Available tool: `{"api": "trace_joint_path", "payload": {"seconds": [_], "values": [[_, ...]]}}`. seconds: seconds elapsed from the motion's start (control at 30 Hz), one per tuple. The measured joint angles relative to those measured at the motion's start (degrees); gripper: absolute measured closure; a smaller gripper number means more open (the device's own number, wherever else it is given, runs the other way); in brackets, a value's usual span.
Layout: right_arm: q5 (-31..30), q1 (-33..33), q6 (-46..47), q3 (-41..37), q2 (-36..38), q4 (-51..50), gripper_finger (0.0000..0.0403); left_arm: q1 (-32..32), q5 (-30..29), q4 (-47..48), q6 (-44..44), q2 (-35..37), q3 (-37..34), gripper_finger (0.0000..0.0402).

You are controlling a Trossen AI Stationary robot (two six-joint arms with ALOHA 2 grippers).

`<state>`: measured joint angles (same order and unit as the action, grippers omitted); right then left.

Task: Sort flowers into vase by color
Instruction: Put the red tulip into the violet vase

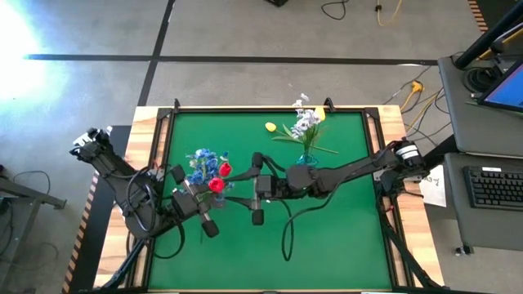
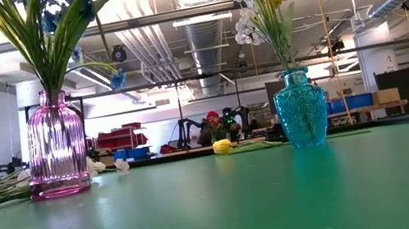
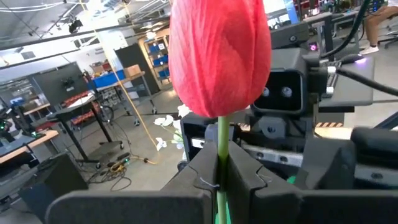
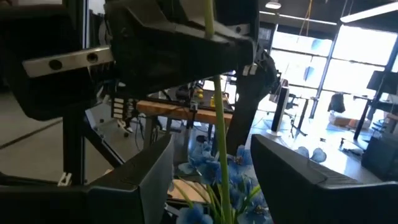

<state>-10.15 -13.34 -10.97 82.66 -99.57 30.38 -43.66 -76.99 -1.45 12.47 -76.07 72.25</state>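
Observation:
My left gripper [image 1: 211, 189] is shut on a red tulip [image 3: 217, 56], held above the table beside the pink vase [image 2: 54, 144] with its blue flowers [image 1: 200, 163] and another red bud [image 1: 225, 169]. My right gripper [image 1: 234, 184] faces it from the right, open. Its fingers [image 4: 155, 168] stand on either side of the tulip's green stem [image 4: 219, 137], below the left gripper, without touching it. The teal vase [image 1: 306, 157] holds white flowers [image 1: 305, 122] and a yellow bud. A yellow tulip [image 1: 270, 126] lies on the mat. My left gripper pinches the tulip's stem [image 3: 222, 146] between its two fingers, just under the red bud. The fingers reach in level and lie across the stem. The tulip stands upright, bud on top, lifted clear, and its stem hangs below the fingers.
The green mat [image 1: 343, 237] has free room along its near half and right side. In the low view, loose stems and white flowers [image 2: 105, 166] lie on the mat beside the pink vase. A desk with a keyboard [image 1: 494, 186] stands beyond the table's right edge.

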Motion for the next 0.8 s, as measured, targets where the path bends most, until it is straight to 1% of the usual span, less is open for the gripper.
{"api": "trace_joint_path", "payload": {"seconds": [0.2, 0.27, 0.37, 0.47, 0.53, 0.63, 0.8], "values": [[-0.22, 0.21, -2.11, 0.34, -0.07, 0.16, 0.0169, 0.0, 0.0, 0.02, -0.07, -0.11, 0.02, 0.0402], [-0.12, 0.55, -2.11, 0.34, -0.07, 0.51, 0.0171, 0.0, 0.0, -0.02, -0.08, -0.11, 0.02, 0.0402], [0.63, 1.6, -1.35, 0.34, -0.07, 0.54, 0.0188, 0.05, 0.02, -0.1, -0.59, -0.13, 0.02, 0.0402], [4.15, 2.84, 0.16, 0.34, -0.62, 1.59, 0.0218, 0.21, 0.2, -0.24, -1.52, -0.13, 0.04, 0.0402], [5.46, 3.44, 0.49, 0.34, -0.72, 1.38, 0.0243, 0.28, 0.45, -0.28, -1.92, -0.13, 0.04, 0.0402], [6.3, 4.14, 0.51, 0.34, -0.74, 1.39, 0.0289, 0.31, 0.48, -0.28, -2.5, -0.13, 0.04, 0.0402], [10.62, 4.66, 0.28, 0.34, -0.74, 0.68, 0.0374, 0.63, 0.53, -0.26, -4.02, -0.13, 0.03, 0.0402]]}}
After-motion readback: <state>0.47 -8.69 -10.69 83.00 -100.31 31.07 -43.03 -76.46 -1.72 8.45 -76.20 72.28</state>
